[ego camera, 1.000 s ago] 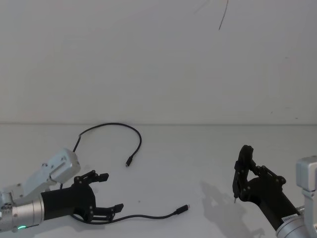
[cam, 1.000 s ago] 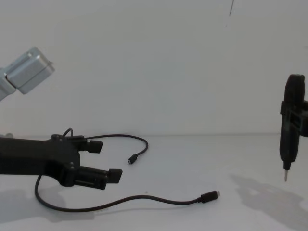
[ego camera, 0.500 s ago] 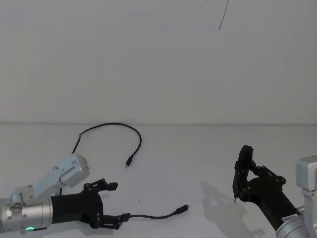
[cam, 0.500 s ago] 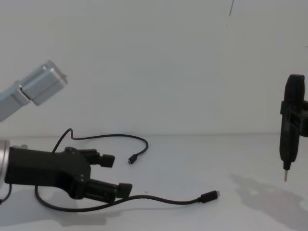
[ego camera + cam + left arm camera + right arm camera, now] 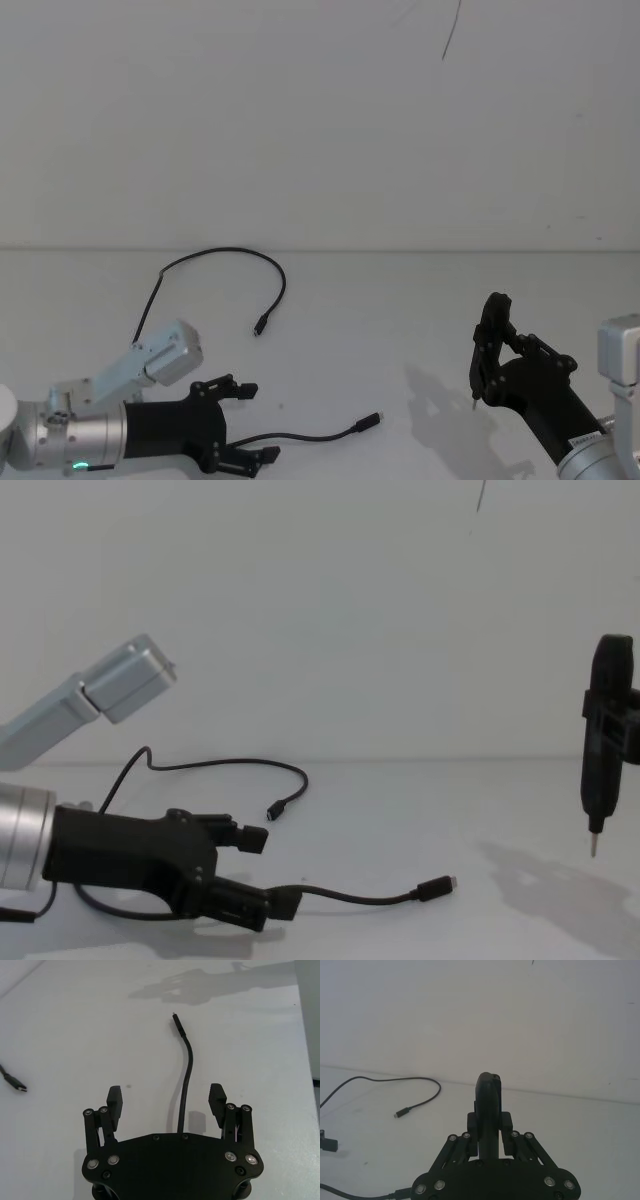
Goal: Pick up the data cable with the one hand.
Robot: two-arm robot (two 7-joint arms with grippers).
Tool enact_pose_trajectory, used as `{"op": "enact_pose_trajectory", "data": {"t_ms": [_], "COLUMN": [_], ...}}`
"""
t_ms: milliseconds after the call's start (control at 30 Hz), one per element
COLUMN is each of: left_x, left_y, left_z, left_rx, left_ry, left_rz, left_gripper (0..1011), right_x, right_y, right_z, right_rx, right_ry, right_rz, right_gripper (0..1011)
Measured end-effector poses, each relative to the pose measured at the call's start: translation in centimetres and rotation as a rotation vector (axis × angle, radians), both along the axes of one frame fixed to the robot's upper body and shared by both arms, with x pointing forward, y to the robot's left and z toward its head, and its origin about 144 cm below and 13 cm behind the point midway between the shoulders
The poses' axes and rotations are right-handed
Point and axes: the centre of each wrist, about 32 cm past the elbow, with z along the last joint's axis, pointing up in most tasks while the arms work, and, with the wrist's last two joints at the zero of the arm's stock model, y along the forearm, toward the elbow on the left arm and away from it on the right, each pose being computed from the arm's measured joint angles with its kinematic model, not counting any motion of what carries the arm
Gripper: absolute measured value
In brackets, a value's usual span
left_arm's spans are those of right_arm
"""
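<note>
I saw the left gripper point(image 5: 255, 422) low at the table's point(image 5: 400, 320) near left edge, fingers spread wide, the data cable point(image 5: 300, 436) lying between them, touching neither. The right gripper point(image 5: 492, 352) hovered far right, clamped on the pen tool point(image 5: 598, 760), with open table between the two.

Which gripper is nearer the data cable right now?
Left. The left gripper straddles the data cable, jaws open on either side of it. The right gripper, shut on a pen-shaped tool, hangs well off to the cable's right.
</note>
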Motion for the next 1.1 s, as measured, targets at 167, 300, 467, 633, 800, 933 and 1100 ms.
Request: {"op": "enact_pose_trajectory", "data": {"t_ms": [167,300,467,633,800,933,1100], "left_x": [0.3,0.4,0.5,0.6,0.6,0.7,0.7], "left_y": [-0.5,-0.8,-1.1,-1.3,-1.4,-1.5,-1.6], "left_z": [-0.2,-0.3,-0.4,-0.4,-0.5,-0.5,-0.5], "left_rx": [0.004,0.007,0.011,0.013,0.015,0.016,0.017], "left_ry": [0.010,0.016,0.021,0.025,0.027,0.029,0.030], "left_rz": [-0.019,-0.031,-0.041,-0.047,-0.051,-0.054,-0.056], "left_gripper": [967,872,748,615,411,291,157], "right_x": [0.0,0.0,0.0,0.0,0.0,0.0,0.0], "right_y": [0.0,0.0,0.0,0.0,0.0,0.0,0.0], "right_z": [0.0,0.0,0.0,0.0,0.0,0.0,0.0], "right_rx": [0.000,0.000,0.000,0.000,0.000,0.000,0.000], "right_ry": [0.000,0.000,0.000,0.000,0.000,0.000,0.000], "right_rz": [0.000,0.000,0.000,0.000,0.000,0.000,0.000], "right_gripper": [269,269,269,269,269,269,269]}}
